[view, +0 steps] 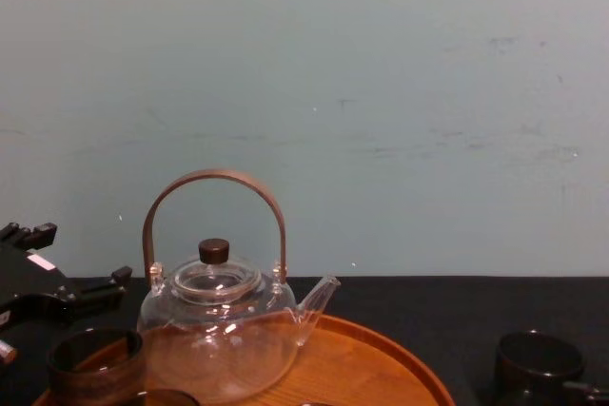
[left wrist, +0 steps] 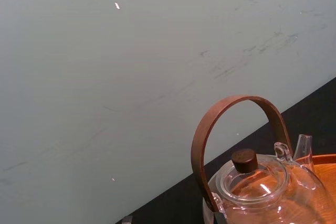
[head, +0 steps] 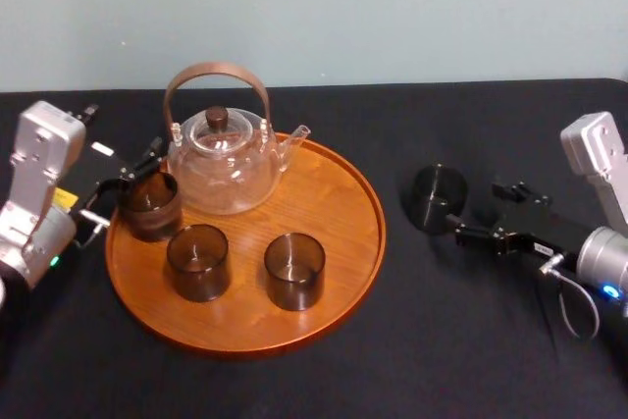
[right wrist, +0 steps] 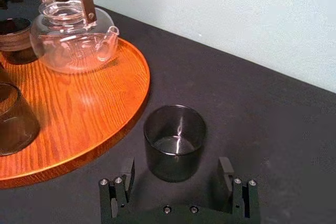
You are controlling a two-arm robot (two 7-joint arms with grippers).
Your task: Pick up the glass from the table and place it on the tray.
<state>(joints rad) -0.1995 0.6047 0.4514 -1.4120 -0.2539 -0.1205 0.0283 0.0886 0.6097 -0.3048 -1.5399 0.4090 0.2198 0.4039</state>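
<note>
Right gripper [head: 476, 208] spread wide, empty, just right of the glass [head: 438, 198], which stands on the table [head: 442, 340] right of the tray [head: 380, 233]. Approach step. Next: straddle the glass, close. Left gripper [head: 123, 193] idle at the tray's left edge.

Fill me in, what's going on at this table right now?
The right gripper is open and lined up at the dark glass, which stands on the black table to the right of the wooden tray. It has not closed on it yet. The tray holds a glass teapot and three more glasses. The left gripper sits at the leftmost glass.
</note>
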